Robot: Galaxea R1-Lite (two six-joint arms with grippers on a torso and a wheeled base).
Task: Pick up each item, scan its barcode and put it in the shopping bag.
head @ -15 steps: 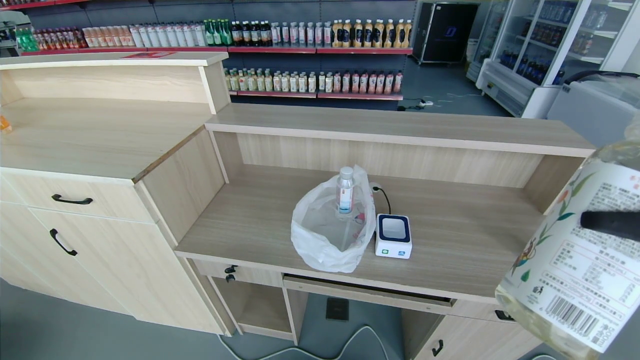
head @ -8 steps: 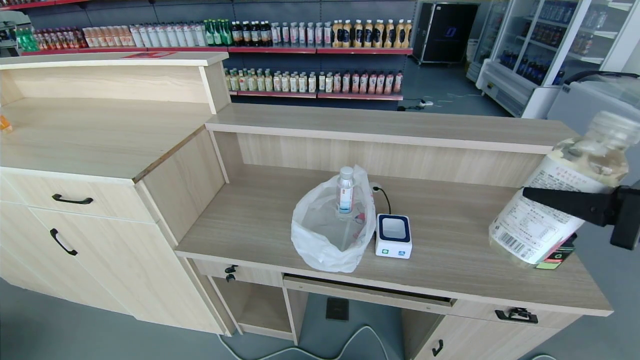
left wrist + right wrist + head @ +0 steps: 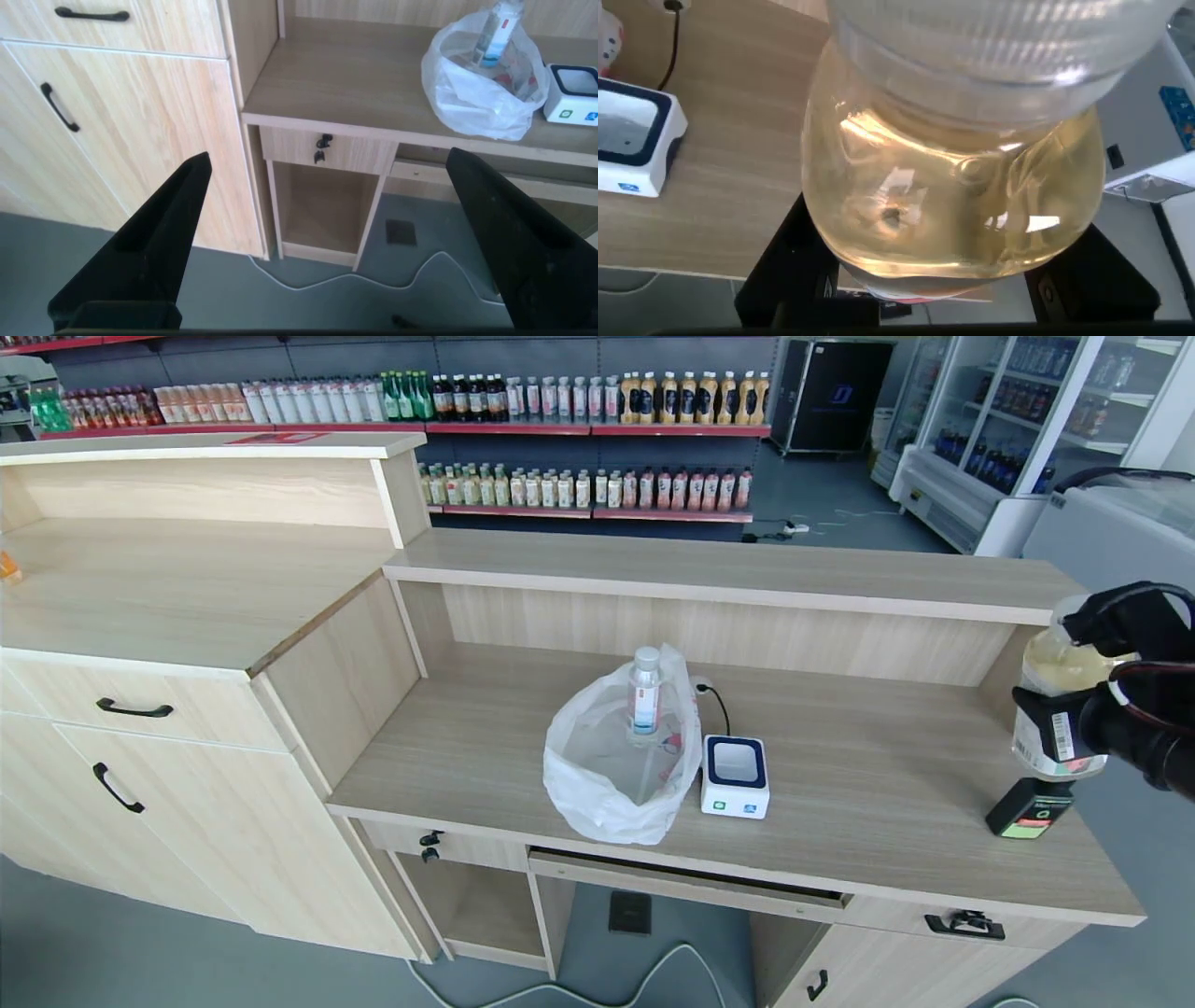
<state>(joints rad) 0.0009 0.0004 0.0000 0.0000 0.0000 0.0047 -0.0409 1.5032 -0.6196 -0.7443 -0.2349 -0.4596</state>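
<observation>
- Moved over the past second: drink bottle (image 3: 1050, 672), swung by my right claw (image 3: 1074, 714) from close under the head camera out to the right end of the counter (image 3: 887, 803), now upright.
- Right claw: clamped round the bottle's label, barcode left uncovered, I judge for scanning.
- Scanner (image 3: 735, 775): window up, just beside the shopping bag (image 3: 597, 784), well apart from the bottle.
- Shopping bag: mouth open; water bottle (image 3: 644, 695) standing inside.
- Small dark box (image 3: 1030, 807): on the counter below the held bottle.
- Left claw (image 3: 329, 163): spread wide, empty, high before the counter.

Shop checkout surroundings
Light wooden checkout counter (image 3: 868, 784); behind it, red-edged shelves of bottled drinks (image 3: 509, 429); beyond its right end, glass-door drink fridges (image 3: 1027, 420).
</observation>
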